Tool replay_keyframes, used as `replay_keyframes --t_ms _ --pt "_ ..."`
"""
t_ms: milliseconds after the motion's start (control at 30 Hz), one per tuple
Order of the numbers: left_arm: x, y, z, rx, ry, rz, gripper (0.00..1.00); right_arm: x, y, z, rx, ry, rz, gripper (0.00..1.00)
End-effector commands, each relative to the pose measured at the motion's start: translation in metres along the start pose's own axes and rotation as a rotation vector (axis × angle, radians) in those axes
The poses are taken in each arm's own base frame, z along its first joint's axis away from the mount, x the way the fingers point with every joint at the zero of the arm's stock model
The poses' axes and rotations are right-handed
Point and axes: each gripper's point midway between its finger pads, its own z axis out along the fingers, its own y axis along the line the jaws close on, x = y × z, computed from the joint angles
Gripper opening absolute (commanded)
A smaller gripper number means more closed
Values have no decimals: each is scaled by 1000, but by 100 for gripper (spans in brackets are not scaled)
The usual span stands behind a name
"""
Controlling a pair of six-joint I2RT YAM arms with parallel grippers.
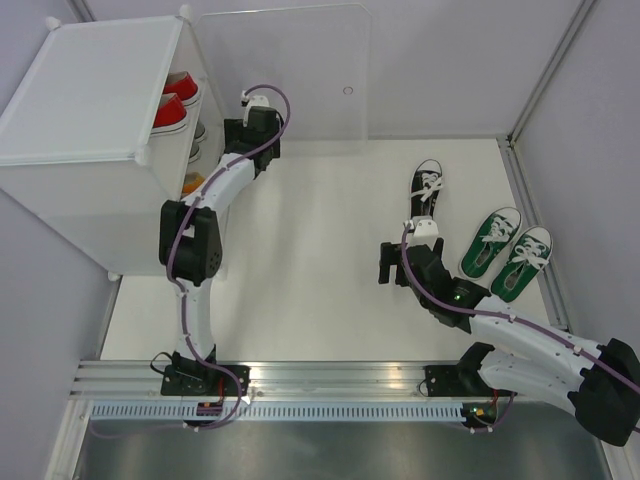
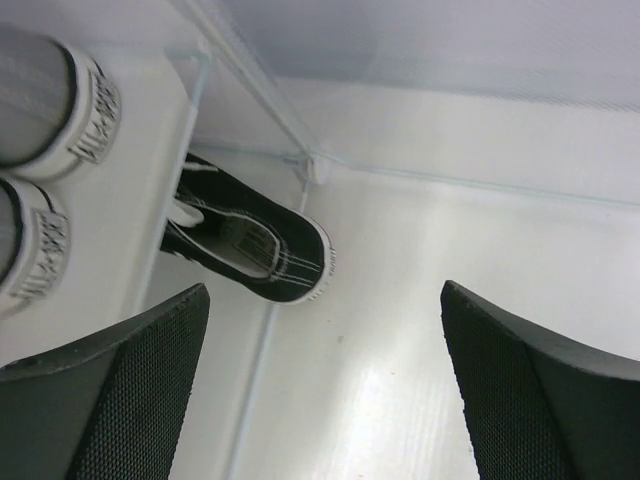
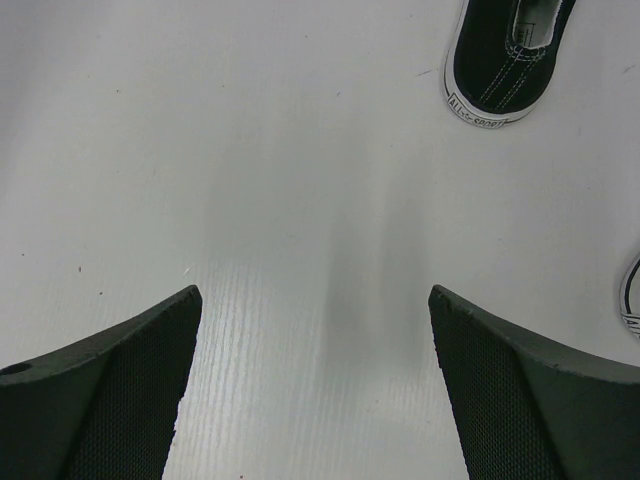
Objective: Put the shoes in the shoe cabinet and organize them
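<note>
The shoe cabinet (image 1: 85,110) stands at the back left with its clear door (image 1: 290,70) swung open. Red shoes (image 1: 175,100) show inside, with two grey ones (image 1: 197,130) and an orange one (image 1: 190,183) below. My left gripper (image 1: 240,135) is at the cabinet's open front, open and empty (image 2: 325,330). Just beyond its fingertips a black shoe (image 2: 250,245) rests in the cabinet, heel toward me, below two grey shoes (image 2: 50,100). A second black shoe (image 1: 427,190) (image 3: 505,60) and two green shoes (image 1: 505,250) lie on the table. My right gripper (image 1: 385,262) (image 3: 315,300) hangs open over bare table.
Grey walls close in the white table (image 1: 320,260) at the back and on both sides. A metal rail (image 1: 330,380) runs along the near edge by the arm bases. The sole edge of another shoe (image 3: 632,295) shows at the right edge of the right wrist view.
</note>
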Motion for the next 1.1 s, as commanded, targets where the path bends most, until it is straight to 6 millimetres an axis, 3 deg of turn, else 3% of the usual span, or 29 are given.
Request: replay_keyframes --t_ms 0,200,400,500,700,900,1000,1067 --pt "20 6 3 -109 16 -235 98 -22 11 -3 -36 -55 34 98" --pt "60 -6 25 -170 68 -381 89 -21 13 -2 -48 -52 33 98" --pt "82 -3 42 -256 78 -453 90 -21 15 -3 -59 -53 36 98" --pt "87 2 48 -281 89 -486 96 -21 16 -3 -63 -51 36 98" --pt "92 9 57 -289 123 -515 92 -20 16 -3 -65 -48 37 98" --pt "96 16 69 -268 167 -526 73 -23 15 -5 -64 -60 43 98" --pt "92 20 74 -271 162 -485 59 -23 15 -5 -64 -61 43 98" --pt "87 25 76 -282 150 -460 56 -23 14 -6 -65 -62 44 98"
